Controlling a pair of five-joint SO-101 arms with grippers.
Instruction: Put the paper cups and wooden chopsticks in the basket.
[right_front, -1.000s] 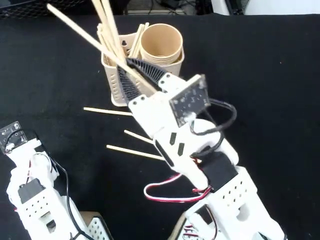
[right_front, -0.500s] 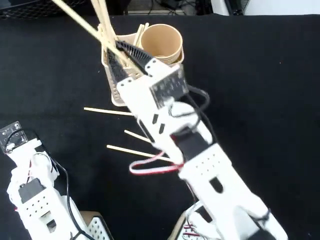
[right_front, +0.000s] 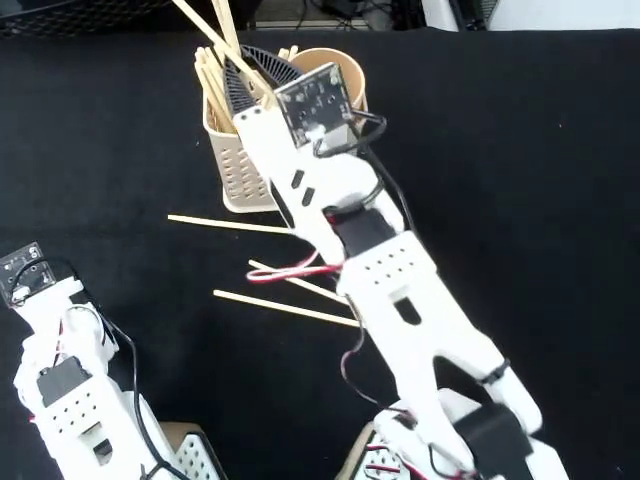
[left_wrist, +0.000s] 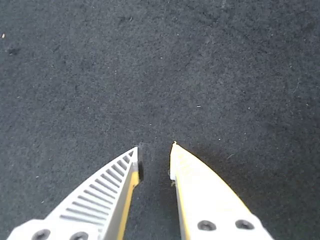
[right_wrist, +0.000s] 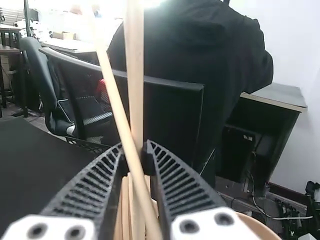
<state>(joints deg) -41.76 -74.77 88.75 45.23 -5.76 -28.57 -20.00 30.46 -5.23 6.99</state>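
chopsticks (right_wrist: 133, 75) clenched in right claw (right_wrist: 134, 146) above basket (right_front: 238, 176), three loose chopsticks (right_front: 285, 308) beside its arm, left claw (left_wrist: 155, 151) parted over table (left_wrist: 150, 60)

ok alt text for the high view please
The right end effector holds chopsticks above the basket, which has a paper cup in it. Three loose chopsticks lie on the black table nearby.

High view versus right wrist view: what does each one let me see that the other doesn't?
High view: the basket from above, three loose chopsticks lying on the black table, and the left arm. Right wrist view: the room beyond the table, with a chair. Both: the right gripper over the basket, shut on a chopstick that sticks up past its fingers.
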